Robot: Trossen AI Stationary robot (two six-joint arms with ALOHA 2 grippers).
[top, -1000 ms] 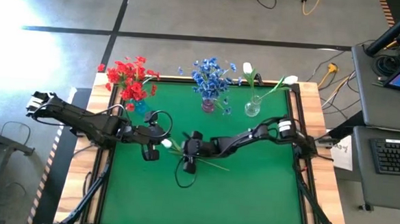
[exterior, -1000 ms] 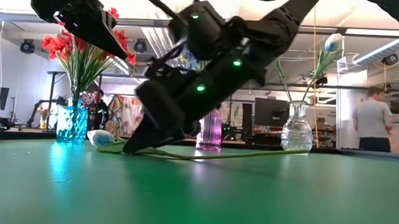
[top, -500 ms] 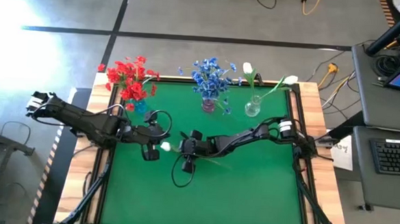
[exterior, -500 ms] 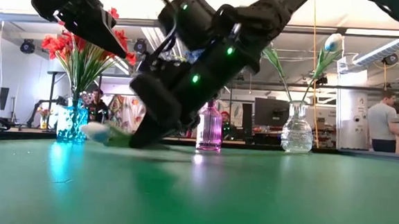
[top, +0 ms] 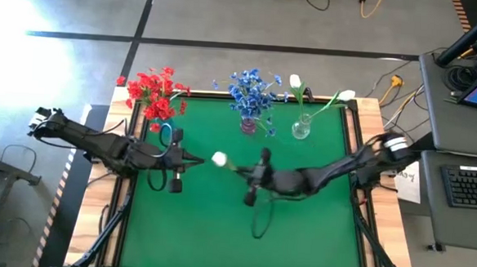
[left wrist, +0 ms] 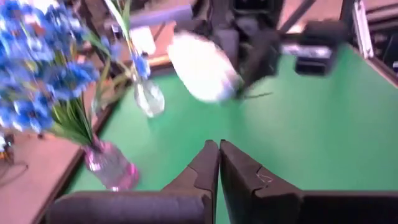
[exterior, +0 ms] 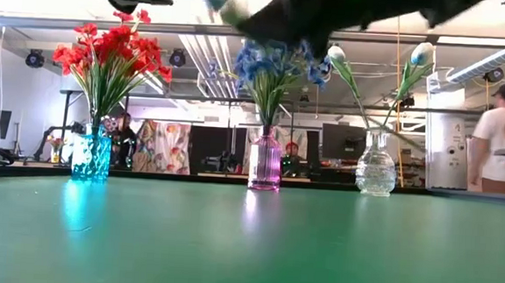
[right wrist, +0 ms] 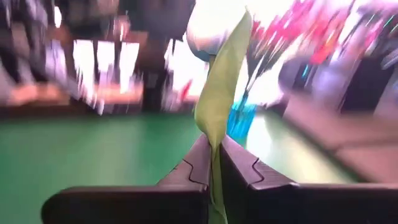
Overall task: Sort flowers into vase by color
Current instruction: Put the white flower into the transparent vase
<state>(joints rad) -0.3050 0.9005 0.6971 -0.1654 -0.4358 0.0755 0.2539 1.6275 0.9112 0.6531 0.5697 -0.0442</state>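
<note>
A white flower has its bud [top: 219,159] over the middle of the green table [top: 217,239], with my right gripper [top: 245,171] shut on its stem. My left gripper [top: 190,158] hovers shut just left of the bud, touching nothing. Along the far edge, red flowers [top: 155,92] stand in a teal vase [exterior: 92,154]. Blue flowers [top: 253,92] stand in a pink vase [exterior: 265,164]. White flowers [top: 295,82] stand in a clear vase [exterior: 376,167]. My right gripper pinches the white flower's green stem and leaf [right wrist: 215,138] between its two fingers, below the bud [right wrist: 208,28]. The fingers come roughly level from the table's right. The bud end sticks out past them toward the left, clear of the table. The stem's other end is hidden by the gripper.
The three vases stand in a row along the far edge. A black cable loop [top: 256,224] hangs under my right arm. A desk with a keyboard [top: 473,187] is off the table's right side. A person [exterior: 499,130] stands in the room beyond.
My right gripper has taken hold of the white flower that lay on the table. It has lifted the flower clear, going up and toward the table's right. The bud now points left in the air. My left gripper has risen a little.
</note>
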